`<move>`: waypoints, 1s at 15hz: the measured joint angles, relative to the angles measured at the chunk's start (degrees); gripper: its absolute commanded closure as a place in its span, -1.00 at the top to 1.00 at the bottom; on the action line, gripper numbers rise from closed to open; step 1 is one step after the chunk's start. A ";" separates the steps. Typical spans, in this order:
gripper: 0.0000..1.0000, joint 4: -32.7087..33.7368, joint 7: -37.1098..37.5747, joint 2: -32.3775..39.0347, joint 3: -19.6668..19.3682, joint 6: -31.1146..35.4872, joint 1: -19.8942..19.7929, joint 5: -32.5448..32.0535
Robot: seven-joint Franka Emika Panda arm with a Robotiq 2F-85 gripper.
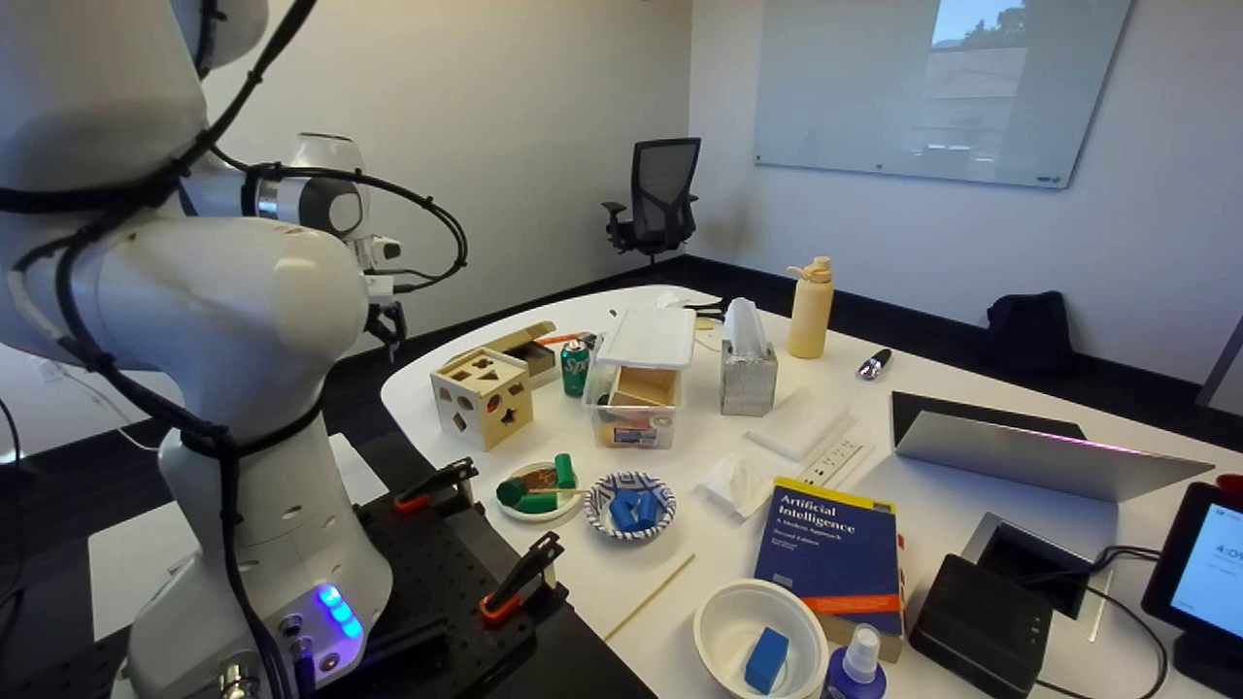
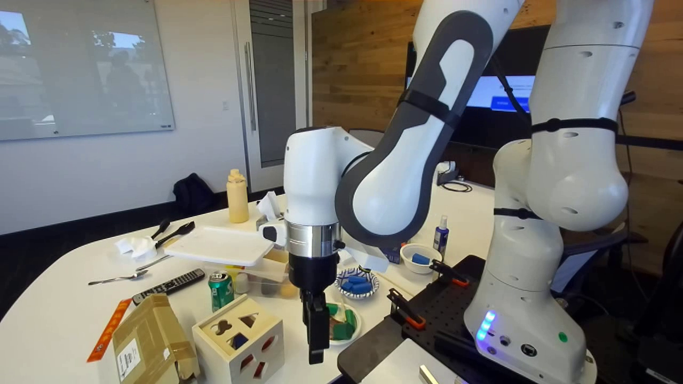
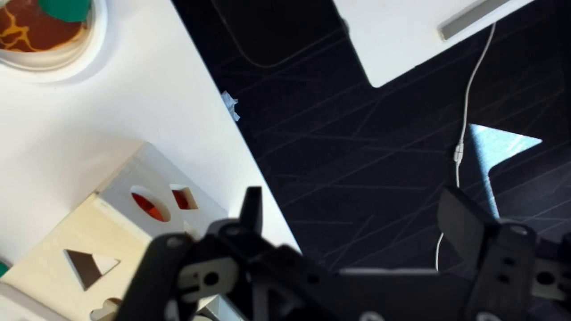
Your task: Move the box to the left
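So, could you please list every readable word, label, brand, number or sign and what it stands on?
"Artificial Intelligence": thick dark-blue book
"A Modern Approach": same book
"Second Edition": same book
"Spr", incomplete: green metal can
"4:0", last digit unclear: black tabletop screen
Too small or blurred: white label on brown cardboard box; blue label on clear plastic bin; corner mark on glass whiteboard; book's smallest line; text on black wall screen.

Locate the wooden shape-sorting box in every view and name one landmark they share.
In an exterior view: the wooden box is left of centre, left of the green can.
In an exterior view: the wooden box is at the bottom, right of the cardboard box.
In the wrist view: the wooden box is lower left, partly behind the gripper.
Shared landmark: the white plate.
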 measured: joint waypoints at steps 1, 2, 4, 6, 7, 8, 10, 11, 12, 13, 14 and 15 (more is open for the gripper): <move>1.00 0.74 -0.04 1.27 -0.42 0.00 -1.42 -3.50; 1.00 1.70 -0.04 2.80 -0.86 0.00 -3.04 -7.34; 1.00 4.21 -0.40 6.49 -1.20 0.01 -6.56 -13.60; 1.00 7.24 -1.85 10.96 -1.14 0.05 -9.61 -17.72; 1.00 8.83 -2.81 13.49 -0.97 0.26 -10.89 -19.33; 1.00 10.32 -3.57 16.04 -0.76 0.74 -11.88 -20.79; 1.00 13.29 -3.64 21.18 -0.71 1.80 -12.96 -24.46; 1.00 14.71 -3.63 23.49 -0.77 2.21 -13.22 -26.16; 1.00 16.07 -3.60 25.52 -0.85 2.48 -13.32 -27.60; 1.00 17.31 -3.59 27.15 -0.86 2.68 -13.40 -28.74; 1.00 18.32 -3.59 28.34 -0.85 3.00 -13.45 -29.56; 1.00 19.12 -3.59 29.15 -0.75 3.30 -13.58 -30.22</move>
